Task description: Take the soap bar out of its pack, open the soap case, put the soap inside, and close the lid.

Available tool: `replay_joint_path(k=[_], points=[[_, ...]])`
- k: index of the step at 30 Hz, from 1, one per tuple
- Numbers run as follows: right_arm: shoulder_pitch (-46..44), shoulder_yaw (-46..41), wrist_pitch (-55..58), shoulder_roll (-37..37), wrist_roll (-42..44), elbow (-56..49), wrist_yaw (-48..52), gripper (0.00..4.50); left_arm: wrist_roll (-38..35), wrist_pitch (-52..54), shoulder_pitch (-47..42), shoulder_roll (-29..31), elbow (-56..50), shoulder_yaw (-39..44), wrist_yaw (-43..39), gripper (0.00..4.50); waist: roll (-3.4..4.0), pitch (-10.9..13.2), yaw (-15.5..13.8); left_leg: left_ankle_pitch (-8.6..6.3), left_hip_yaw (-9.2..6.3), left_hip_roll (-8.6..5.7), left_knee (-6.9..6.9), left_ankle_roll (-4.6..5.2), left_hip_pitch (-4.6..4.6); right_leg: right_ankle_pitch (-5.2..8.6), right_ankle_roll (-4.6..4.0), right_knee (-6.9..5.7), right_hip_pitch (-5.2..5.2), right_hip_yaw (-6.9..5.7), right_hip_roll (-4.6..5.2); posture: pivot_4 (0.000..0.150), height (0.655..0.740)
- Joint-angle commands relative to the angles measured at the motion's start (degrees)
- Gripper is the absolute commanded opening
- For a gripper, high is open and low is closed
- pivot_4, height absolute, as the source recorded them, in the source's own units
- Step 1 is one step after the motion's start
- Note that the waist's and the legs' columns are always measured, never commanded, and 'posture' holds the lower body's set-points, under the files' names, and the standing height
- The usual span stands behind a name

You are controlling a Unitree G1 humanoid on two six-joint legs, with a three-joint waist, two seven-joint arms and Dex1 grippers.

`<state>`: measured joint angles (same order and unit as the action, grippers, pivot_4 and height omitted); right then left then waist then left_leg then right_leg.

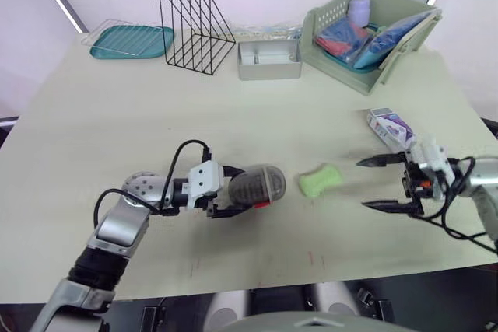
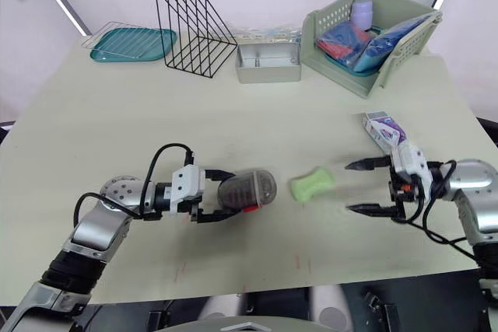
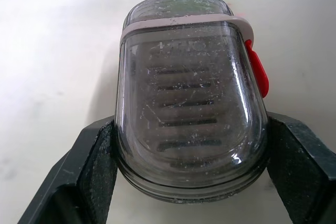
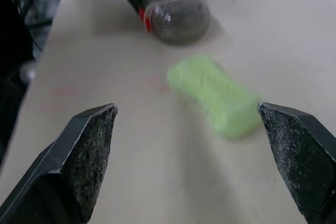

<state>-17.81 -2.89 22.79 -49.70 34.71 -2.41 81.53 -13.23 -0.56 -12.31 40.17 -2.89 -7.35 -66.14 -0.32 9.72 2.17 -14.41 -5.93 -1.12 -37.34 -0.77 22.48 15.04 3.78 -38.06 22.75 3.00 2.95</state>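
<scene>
Left gripper: clamped on the soap case, resting on the worktop, lid shut.
Soap: bare, just right of the case — unpacking looks done.
Right gripper: wide open, facing the soap, not touching.
Next: guessing the red latch needs popping first.
Hard to tell: whether the pack is empty.

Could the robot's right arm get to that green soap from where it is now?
Probably yes. The right gripper is open and faces the green soap across bare table, with nothing between them; the soap case lies beyond the soap.
</scene>
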Motion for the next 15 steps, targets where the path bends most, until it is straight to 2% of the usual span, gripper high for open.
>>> replay_joint_path(k=[1, 5, 10, 15], points=[[-7.6, 0.8, 25.7, -0.7, 12.3, -8.3, -10.0, 4.5, -1.8, -3.8, -1.3, -0.8, -2.6, 2.6, 0.8, 3.45, -0.01, 0.0, -0.2, 0.0, -0.03, -0.01, 0.0, 0.0, 0.03, 0.0, 0.0, 0.04, -0.01, -0.06, 0.0, 0.15, 0.74], [-15.9, 1.9, 47.9, 2.7, 20.2, -8.8, -21.2, 4.5, -1.7, -5.1, -2.1, -3.2, -5.3, 2.4, 2.7, 3.45, -0.03, 0.0, -0.4, 0.0, -0.13, -0.09, -0.06, 0.0, 0.2, 0.0, 0.0, 0.06, 0.07, -0.08, 0.12, 0.15, 0.74], [-23.5, -1.9, 66.0, 13.7, 24.4, -1.1, -33.0, 4.5, -0.4, -6.9, -2.2, -5.5, -8.0, 1.6, 4.9, 3.45, -0.05, 0.0, -1.2, 0.0, -0.11, -0.23, -0.06, 0.0, 0.29, -0.01, -0.01, 0.06, 0.09, -0.22, 0.13, 0.15, 0.74], [-26.8, -1.4, 69.7, 16.0, 31.6, 5.3, -39.8, 4.5, 0.5, -8.5, -2.1, -5.9, -8.3, 1.2, 5.5, 3.45, -0.05, 0.0, -1.5, 0.0, -0.07, -0.25, -0.07, 0.0, 0.33, -0.02, -0.02, 0.0, 0.18, -0.19, 0.11, 0.15, 0.74]])
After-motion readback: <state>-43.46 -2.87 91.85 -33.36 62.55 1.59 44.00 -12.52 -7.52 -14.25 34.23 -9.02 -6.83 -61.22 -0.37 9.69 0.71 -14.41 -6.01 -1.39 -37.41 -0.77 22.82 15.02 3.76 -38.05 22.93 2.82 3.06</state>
